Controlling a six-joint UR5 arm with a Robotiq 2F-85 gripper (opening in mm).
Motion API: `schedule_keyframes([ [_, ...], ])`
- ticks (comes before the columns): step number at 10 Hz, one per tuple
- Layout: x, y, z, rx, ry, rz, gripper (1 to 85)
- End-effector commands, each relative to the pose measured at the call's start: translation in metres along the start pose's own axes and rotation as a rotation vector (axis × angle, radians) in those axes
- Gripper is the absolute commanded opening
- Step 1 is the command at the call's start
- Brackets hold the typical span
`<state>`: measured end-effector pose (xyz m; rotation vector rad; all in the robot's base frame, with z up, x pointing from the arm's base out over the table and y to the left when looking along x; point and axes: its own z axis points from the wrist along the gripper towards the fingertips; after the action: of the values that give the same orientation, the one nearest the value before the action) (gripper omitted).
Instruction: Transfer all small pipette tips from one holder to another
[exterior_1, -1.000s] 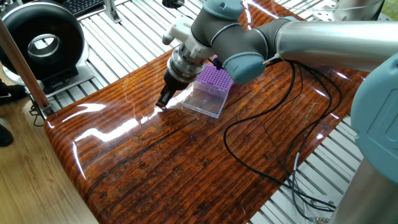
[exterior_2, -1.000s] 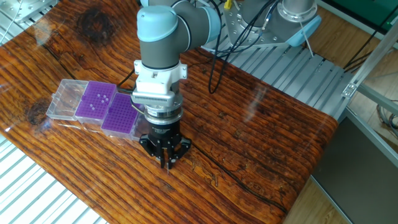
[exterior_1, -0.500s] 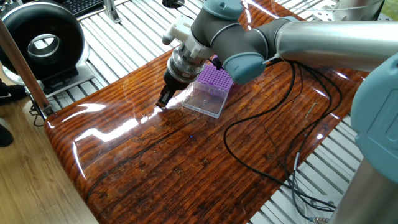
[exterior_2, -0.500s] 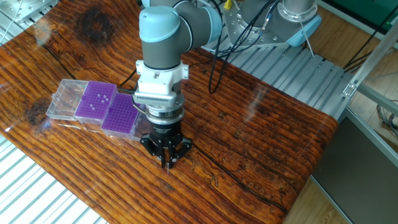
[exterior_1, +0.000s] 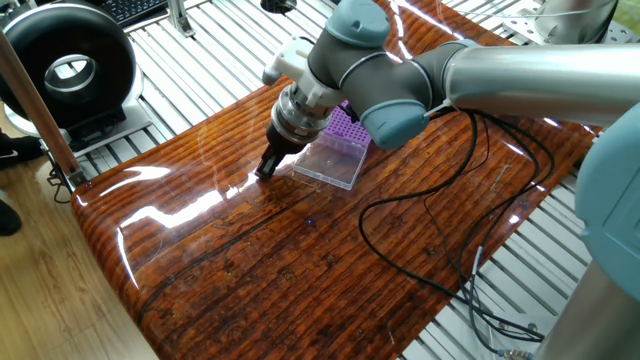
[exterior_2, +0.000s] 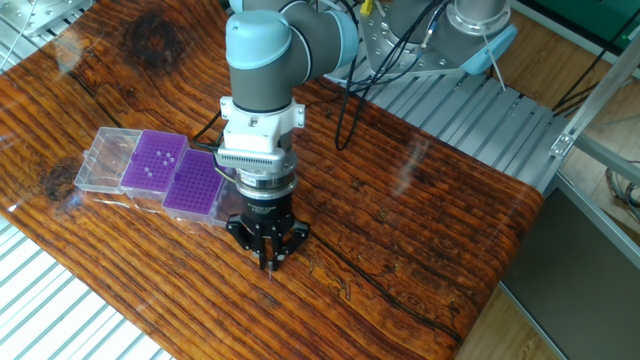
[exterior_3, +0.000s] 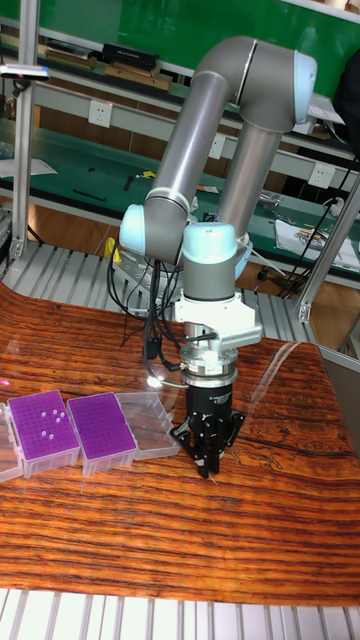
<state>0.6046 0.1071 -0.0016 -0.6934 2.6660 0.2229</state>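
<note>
Wooden table (exterior_2: 420, 230) bore two purple racks (exterior_2: 170, 175); gripper (exterior_2: 268, 262), fingers nearly together, hung low beside them, perhaps holding a tip.

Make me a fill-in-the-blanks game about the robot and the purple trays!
1. The two racks with tiny holes are colored ____.
2. The gripper points down at the bare wooden ____, beside the racks.
3. A few small tips stand in the rack that is ____ from the gripper; the near rack shows none.
4. Each rack sits in a clear plastic ____ with an open lid.

Missing words: purple; table; farther; box
</note>
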Motion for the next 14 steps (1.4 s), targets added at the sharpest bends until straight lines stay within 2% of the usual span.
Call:
schedule_keyframes([
  [1,0.0002,-0.0041,-0.0002,-0.002,-0.003,0.012,23.3],
  [6,-0.0038,-0.0015,-0.0008,-0.017,-0.021,0.036,18.7],
  [11,-0.0047,-0.0030,-0.0010,-0.010,-0.024,0.052,16.7],
  [14,-0.0027,-0.0069,-0.0011,0.006,-0.016,0.070,13.3],
])
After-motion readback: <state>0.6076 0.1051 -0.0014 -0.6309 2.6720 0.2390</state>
